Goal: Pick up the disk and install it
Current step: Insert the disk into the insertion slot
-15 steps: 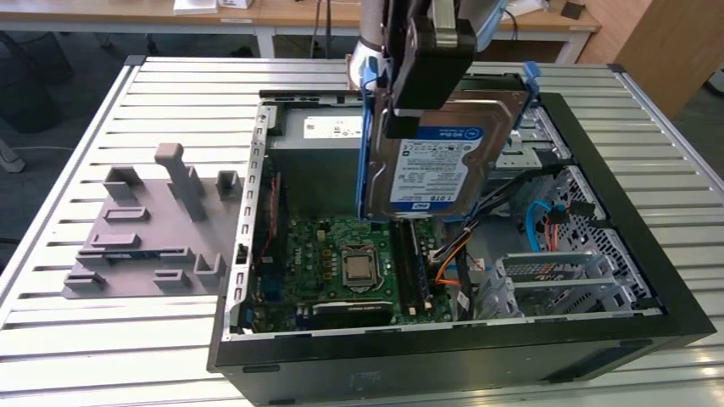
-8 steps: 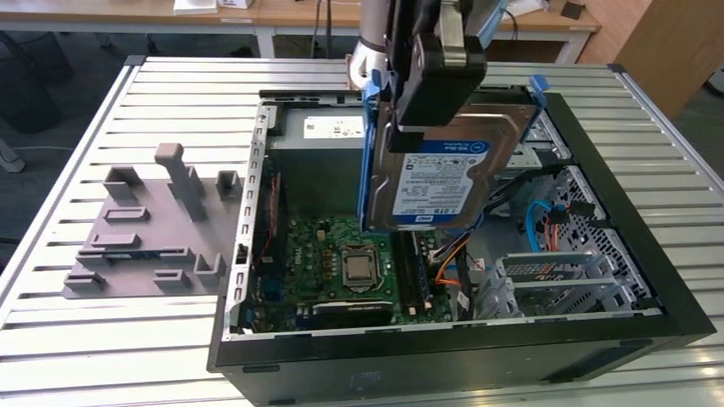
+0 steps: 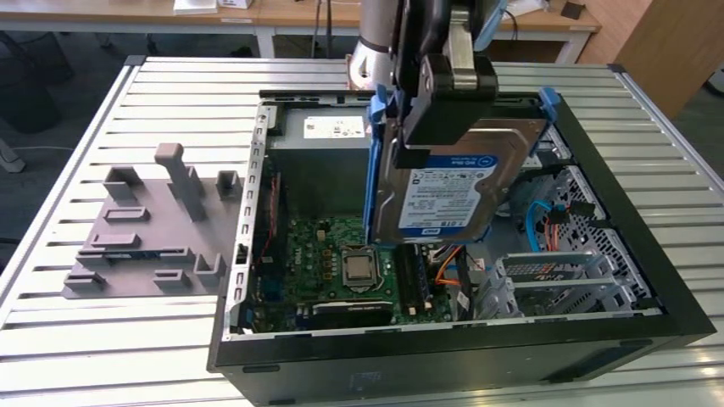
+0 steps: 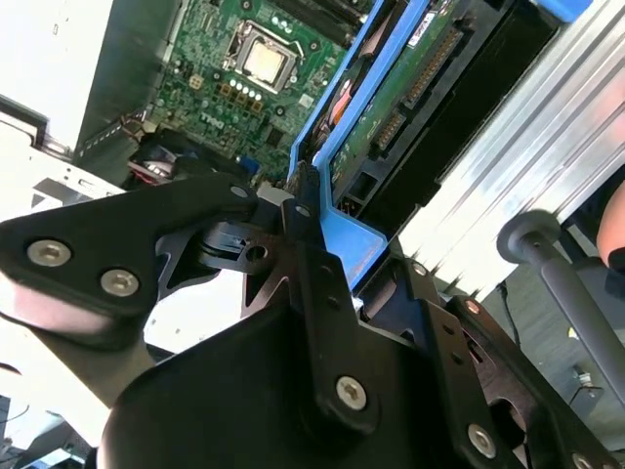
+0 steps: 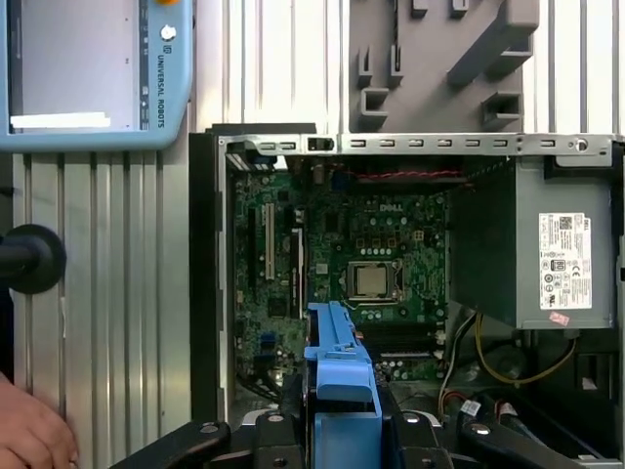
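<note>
Disk: upright on edge, label facing the exterior view, hanging over the open case.
Pincer: clamped on the disk's blue carrier at its upper edge.
Case: lid off, resting on the slatted desk.
Edges: in the exterior view, grey box just beside the disk at 9 o'clock; drive cage at 4 o'clock.
Open room: motherboard lies bare at 7 o'clock, well below the disk's lower edge.

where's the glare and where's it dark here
Exterior view: the table slats at its left wash out white, while the case interior under the disk sits dim. Second wrist view: the slats glare beside the disk. First wrist view: light is even across the motherboard.
</note>
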Controlling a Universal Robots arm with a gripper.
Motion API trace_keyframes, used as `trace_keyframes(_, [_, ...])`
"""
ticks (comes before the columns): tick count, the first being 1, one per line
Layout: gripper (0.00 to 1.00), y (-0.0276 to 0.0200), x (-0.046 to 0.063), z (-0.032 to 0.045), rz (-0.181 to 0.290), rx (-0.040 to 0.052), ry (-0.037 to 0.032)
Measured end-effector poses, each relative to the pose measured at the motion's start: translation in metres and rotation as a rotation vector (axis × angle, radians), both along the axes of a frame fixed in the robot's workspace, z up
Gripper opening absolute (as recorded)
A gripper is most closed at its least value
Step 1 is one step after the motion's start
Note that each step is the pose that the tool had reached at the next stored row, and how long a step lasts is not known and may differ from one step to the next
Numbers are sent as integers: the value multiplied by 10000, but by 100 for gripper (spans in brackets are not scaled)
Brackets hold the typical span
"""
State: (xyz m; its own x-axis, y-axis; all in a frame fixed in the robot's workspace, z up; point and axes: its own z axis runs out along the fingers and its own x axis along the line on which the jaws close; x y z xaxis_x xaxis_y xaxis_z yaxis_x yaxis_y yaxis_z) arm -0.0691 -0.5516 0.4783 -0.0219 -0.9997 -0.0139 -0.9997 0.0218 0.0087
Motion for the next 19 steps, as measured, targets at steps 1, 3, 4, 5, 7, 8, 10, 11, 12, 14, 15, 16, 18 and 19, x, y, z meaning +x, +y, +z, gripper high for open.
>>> trace_keyframes(1, [36, -5, 1, -2, 2, 0, -58])
trace_keyframes(3, [36, -12, 14, -13, 4, 3, -90])
trace_keyframes(4, [36, -16, 35, -16, 2, 1, -90])
trace_keyframes(5, [36, -22, 61, -21, 2, 1, -89])
trace_keyframes(7, [36, -33, 116, -30, 2, 0, -86])
trace_keyframes(8, [36, -39, 145, -35, 3, -1, -84])
trace_keyframes(10, [36, -53, 201, -47, 3, 1, -80])
trace_keyframes(11, [36, -60, 223, -53, 3, -1, -75])
trace_keyframes(12, [36, -68, 242, -59, 3, -1, -72])
trace_keyframes(14, [36, -89, 268, -73, 3, 1, -70])
trace_keyframes(15, [36, -101, 280, -78, 3, 0, -69])
trace_keyframes(16, [36, -112, 290, -82, 4, 0, -68])
trace_keyframes(18, [36, -128, 311, -90, 3, 0, -68])
trace_keyframes(19, [36, -133, 323, -93, 3, 2, -69])
